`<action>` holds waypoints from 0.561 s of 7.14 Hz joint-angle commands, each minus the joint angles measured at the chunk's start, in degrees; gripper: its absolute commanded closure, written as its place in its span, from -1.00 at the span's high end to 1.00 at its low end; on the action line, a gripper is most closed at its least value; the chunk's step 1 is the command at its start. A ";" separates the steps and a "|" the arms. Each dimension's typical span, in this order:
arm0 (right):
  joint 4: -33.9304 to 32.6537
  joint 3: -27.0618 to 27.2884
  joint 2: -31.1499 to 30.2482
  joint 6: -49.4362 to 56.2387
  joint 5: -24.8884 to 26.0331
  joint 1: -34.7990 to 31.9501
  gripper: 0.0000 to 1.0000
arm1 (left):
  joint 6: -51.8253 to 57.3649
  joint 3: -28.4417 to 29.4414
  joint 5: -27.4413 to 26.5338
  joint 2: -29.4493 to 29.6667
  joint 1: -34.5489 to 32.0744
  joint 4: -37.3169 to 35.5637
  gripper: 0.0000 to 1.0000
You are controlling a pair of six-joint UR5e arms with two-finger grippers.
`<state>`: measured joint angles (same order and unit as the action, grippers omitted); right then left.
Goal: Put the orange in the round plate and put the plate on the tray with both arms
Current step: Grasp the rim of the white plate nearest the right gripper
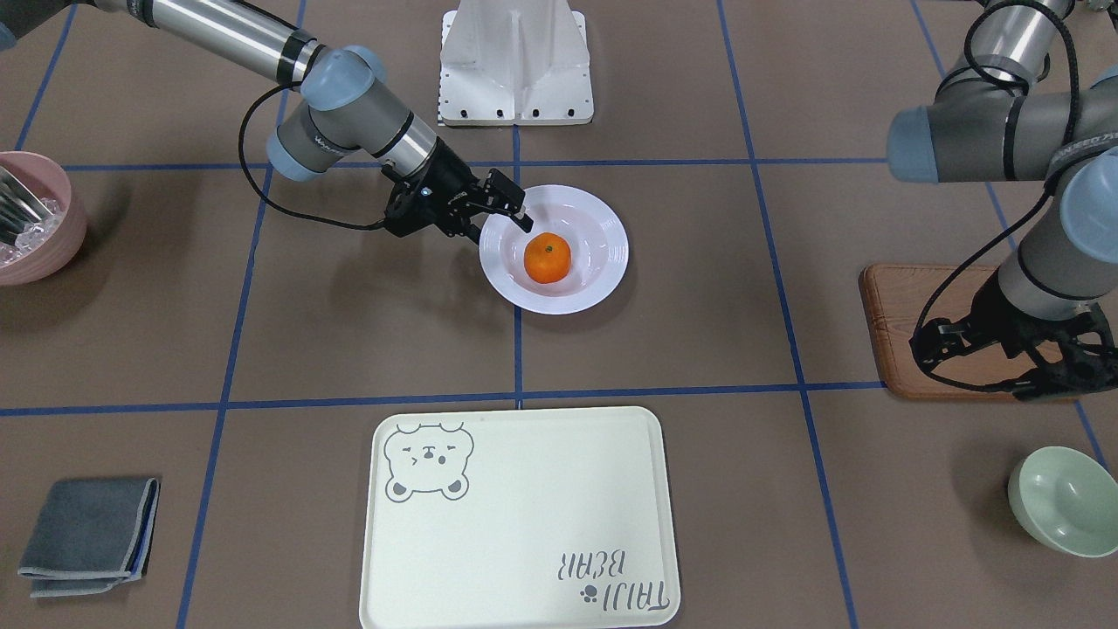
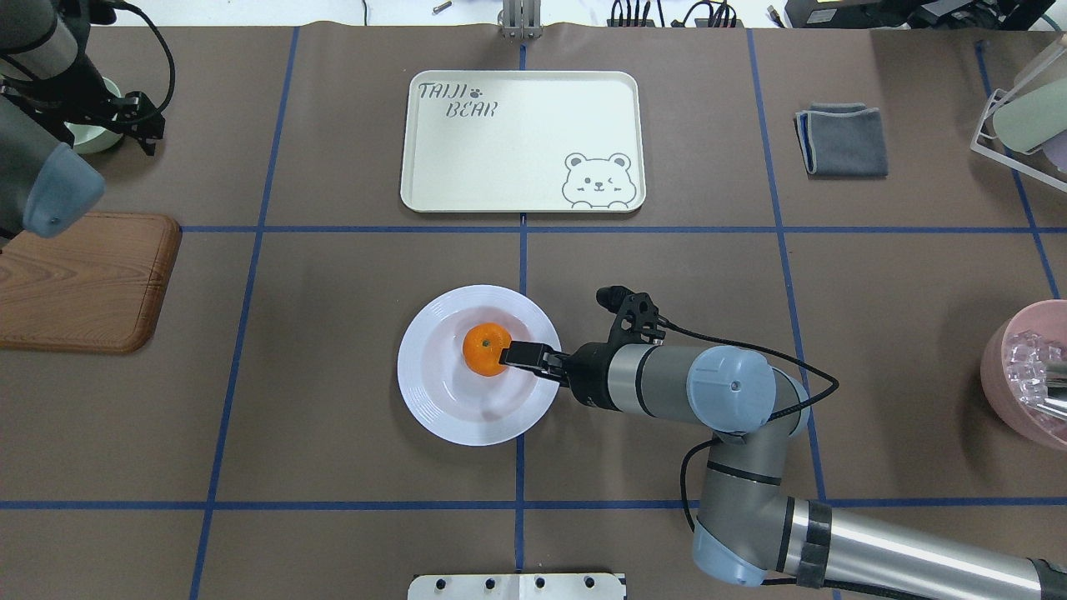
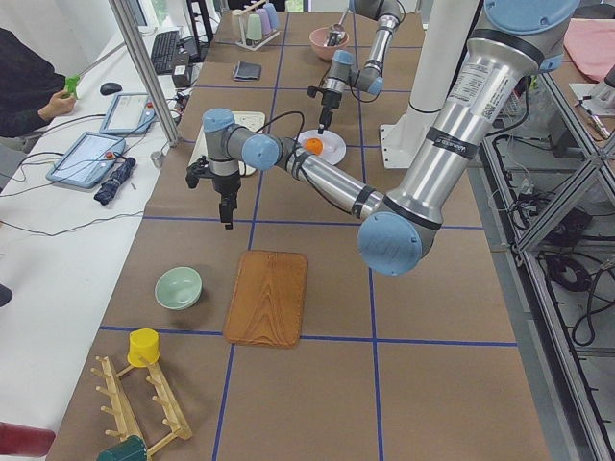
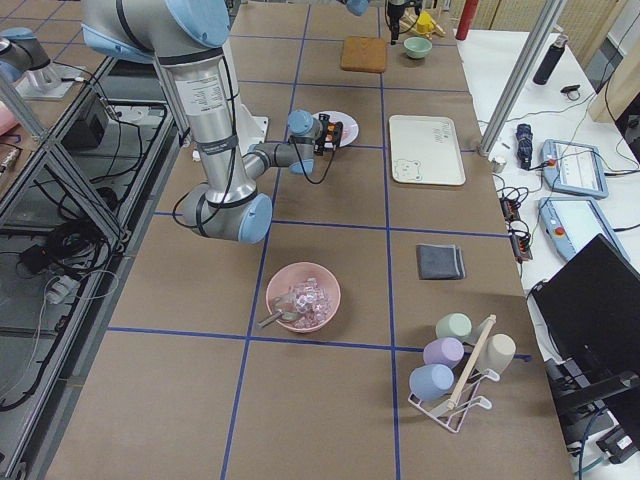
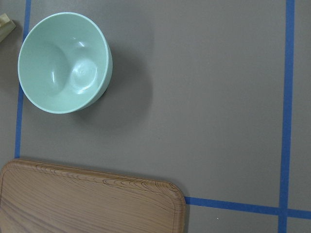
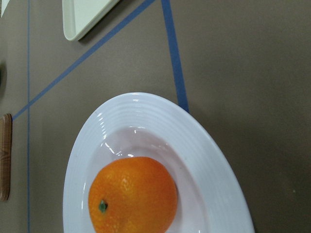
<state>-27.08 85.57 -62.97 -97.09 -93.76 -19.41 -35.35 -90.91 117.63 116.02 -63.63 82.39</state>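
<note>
Gridding the brown table (image 2: 333, 375), blue tape (image 2: 523, 258) passes under the tray (image 2: 517, 150).

Your robot's two arms pair brushed-silver tubes with grey housings and pale blue joint caps. The right arm (image 2: 658, 379) trails a looping black cable to its black gripper (image 2: 513, 356). At 2 o'clock in the front-facing view, the left arm (image 1: 978, 140) shows faint lettering, coiled black cable and a black gripper (image 1: 1039, 371).
</note>
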 commanded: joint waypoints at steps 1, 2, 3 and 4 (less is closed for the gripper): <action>0.01 -0.93 0.92 -0.38 0.07 0.07 1.00 | 0.01 0.38 -0.03 0.00 0.00 0.22 0.96; 0.01 -1.19 0.92 -0.38 0.07 0.07 1.00 | -0.07 0.38 -0.03 0.00 0.00 0.22 0.96; 0.01 -1.28 0.92 -0.38 0.07 0.07 1.00 | -0.07 0.38 -0.03 0.00 0.00 0.22 0.96; 0.01 -1.98 1.01 -0.38 0.07 0.07 1.00 | -0.07 0.38 -0.03 0.00 0.00 0.14 0.96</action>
<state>-27.07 84.19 -62.05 -97.46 -93.69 -19.34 -35.41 -90.54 117.60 116.02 -63.63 82.59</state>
